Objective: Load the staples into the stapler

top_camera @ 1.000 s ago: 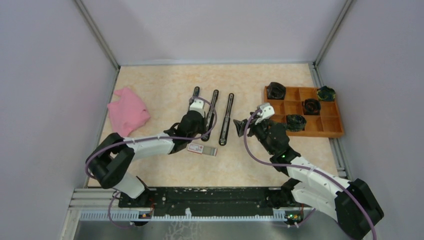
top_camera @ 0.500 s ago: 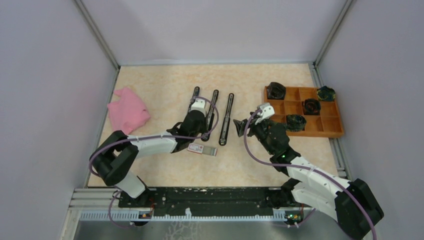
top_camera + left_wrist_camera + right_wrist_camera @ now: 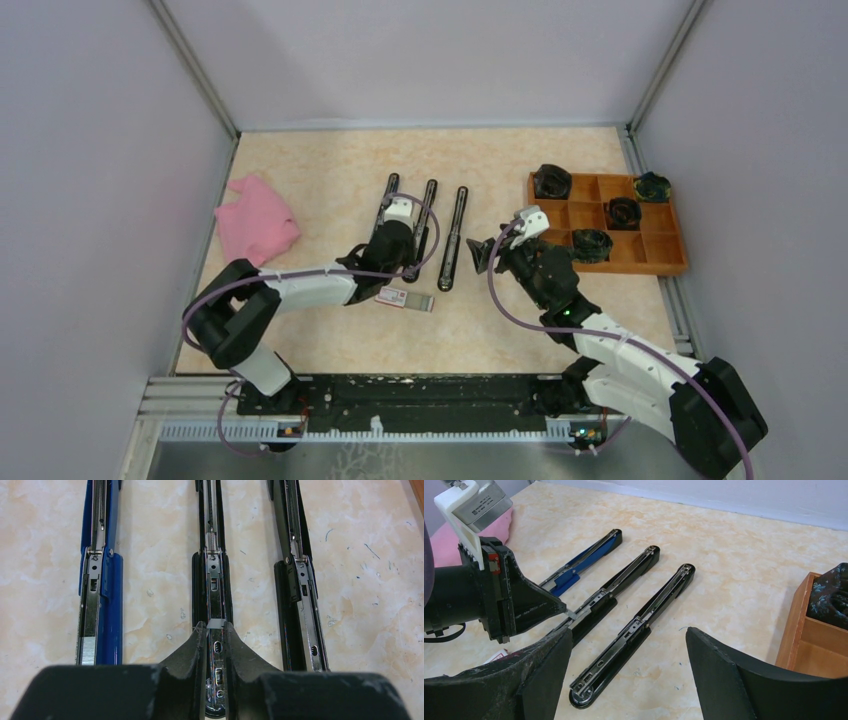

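Three staplers lie opened flat side by side: a blue one, a middle black one and a right black one. My left gripper is over the near half of the middle stapler's rail. It is shut on a small grey staple strip at its fingertips. The white and red staples box lies near it, with a grey strip beside it. My right gripper is open and empty to the right of the right stapler.
A pink cloth lies at the left. A wooden compartment tray with dark bundles stands at the right. Grey walls close in the table on three sides.
My left gripper has shifted slightly farther along the middle stapler. The right arm has not moved.
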`<state>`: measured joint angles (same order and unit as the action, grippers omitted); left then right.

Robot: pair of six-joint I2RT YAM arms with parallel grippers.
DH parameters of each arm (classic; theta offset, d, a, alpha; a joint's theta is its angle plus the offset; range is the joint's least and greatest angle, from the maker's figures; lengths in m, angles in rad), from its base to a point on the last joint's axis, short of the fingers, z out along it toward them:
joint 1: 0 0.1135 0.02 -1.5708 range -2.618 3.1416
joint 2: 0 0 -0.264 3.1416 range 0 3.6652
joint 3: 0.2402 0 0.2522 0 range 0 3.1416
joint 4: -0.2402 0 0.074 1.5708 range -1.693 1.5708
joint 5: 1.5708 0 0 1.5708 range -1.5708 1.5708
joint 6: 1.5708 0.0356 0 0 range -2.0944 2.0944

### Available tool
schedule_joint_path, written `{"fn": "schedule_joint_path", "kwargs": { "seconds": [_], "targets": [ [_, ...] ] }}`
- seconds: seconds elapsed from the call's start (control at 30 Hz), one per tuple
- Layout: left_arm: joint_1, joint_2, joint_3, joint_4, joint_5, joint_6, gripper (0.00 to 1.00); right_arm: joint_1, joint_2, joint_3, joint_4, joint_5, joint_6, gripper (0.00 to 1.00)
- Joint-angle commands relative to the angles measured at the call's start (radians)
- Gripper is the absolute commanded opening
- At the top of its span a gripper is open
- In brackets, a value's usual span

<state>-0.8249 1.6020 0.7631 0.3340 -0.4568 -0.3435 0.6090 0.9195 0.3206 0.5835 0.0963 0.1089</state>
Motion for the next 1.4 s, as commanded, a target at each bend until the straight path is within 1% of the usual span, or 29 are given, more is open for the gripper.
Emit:
{"fn": "schedule_joint_path", "kwargs": {
  "seconds": [0.0,0.3,0.5,0.87,1.03,1.23,1.37],
  "targets": [
    [-0.009,0.02,0.03,-0.018,-0.021,-0.008,0.06,0.007,-0.001,0.007,0.054,-0.007,0.005,0.84],
    [-0.024,0.035,0.05,-0.075,-0.062,-0.018,0.06,0.006,0.001,0.008,0.056,-0.012,0.005,0.84],
    [-0.028,0.058,0.069,-0.119,-0.062,-0.047,0.06,0.006,0.0,0.008,0.056,-0.014,0.005,0.84],
    [-0.028,0.11,0.133,-0.249,-0.066,-0.107,0.05,0.005,0.002,0.006,0.06,-0.021,0.005,0.84],
    [-0.031,0.108,0.128,-0.274,-0.063,-0.137,0.05,0.006,0.002,0.005,0.061,-0.02,0.005,0.84],
    [-0.037,0.091,0.107,-0.281,-0.061,-0.15,0.07,0.006,0.001,0.004,0.061,-0.019,0.005,0.84],
    [-0.037,0.091,0.112,-0.292,-0.059,-0.157,0.14,0.006,0.002,0.004,0.062,-0.02,0.004,0.84]
  ]
}}
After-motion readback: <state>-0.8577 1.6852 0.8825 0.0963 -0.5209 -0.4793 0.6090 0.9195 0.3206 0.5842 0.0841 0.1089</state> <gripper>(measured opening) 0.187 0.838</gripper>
